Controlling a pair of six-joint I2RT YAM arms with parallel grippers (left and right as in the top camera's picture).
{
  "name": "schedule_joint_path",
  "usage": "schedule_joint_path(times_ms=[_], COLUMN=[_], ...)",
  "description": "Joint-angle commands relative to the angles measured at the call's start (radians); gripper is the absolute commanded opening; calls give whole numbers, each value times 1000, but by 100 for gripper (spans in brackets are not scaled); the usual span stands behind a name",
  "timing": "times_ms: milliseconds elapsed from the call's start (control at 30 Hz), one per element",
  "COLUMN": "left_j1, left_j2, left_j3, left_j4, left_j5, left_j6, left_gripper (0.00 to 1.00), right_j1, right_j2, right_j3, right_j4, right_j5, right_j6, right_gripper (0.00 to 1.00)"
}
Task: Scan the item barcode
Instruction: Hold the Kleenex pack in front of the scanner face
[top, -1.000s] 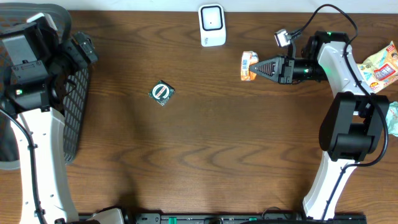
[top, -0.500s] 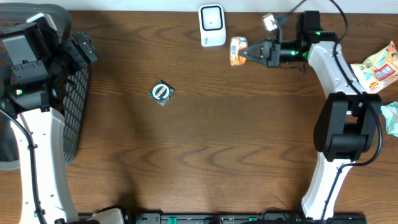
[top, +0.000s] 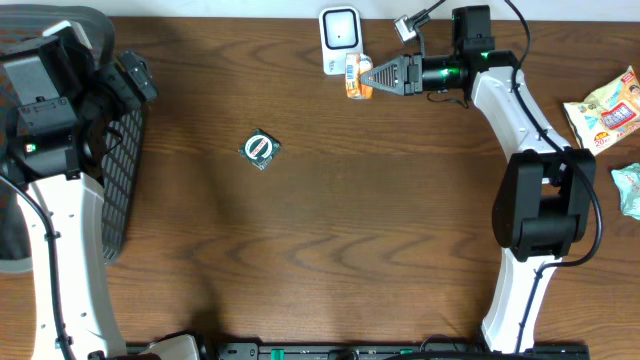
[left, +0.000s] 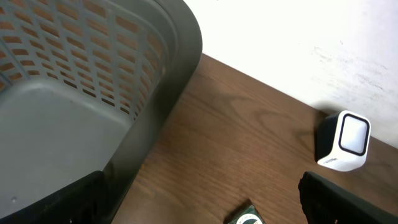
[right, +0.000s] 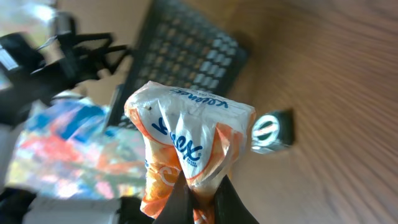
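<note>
Dark wooden tabletop (top: 350, 250) runs under both arms, and at its far edge we see our right gripper (top: 365, 75) pinched tight on the orange-and-white packet (top: 351, 86), holding it just beside the white scanner (top: 340, 41). Our left gripper (left: 199, 208) hangs spread wide and empty beside the grey basket (left: 74, 112).

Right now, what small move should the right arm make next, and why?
Probably ease the packet a little further left, across the front of the scanner. The right pincer is shut on it, and it sits by the scanner's lower right corner rather than before the window. No barcode shows.
</note>
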Motion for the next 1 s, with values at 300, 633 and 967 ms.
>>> schedule_joint_path(times_ms=[300, 633, 967], left_j1=[14, 14, 14], left_j2=[17, 17, 17], left_j3=[5, 5, 5], left_j4=[-17, -17, -17], left_j5=[-58, -58, -58], left_j6=[-2, -2, -2], left_gripper=[98, 98, 98], right_j1=[-13, 5, 6], right_j2=[-29, -29, -29], right_j3=[9, 9, 9], right_j4=[-10, -10, -10], right_j5=[-146, -116, -109], right_j6=[-108, -108, -108], right_gripper=[1, 1, 1])
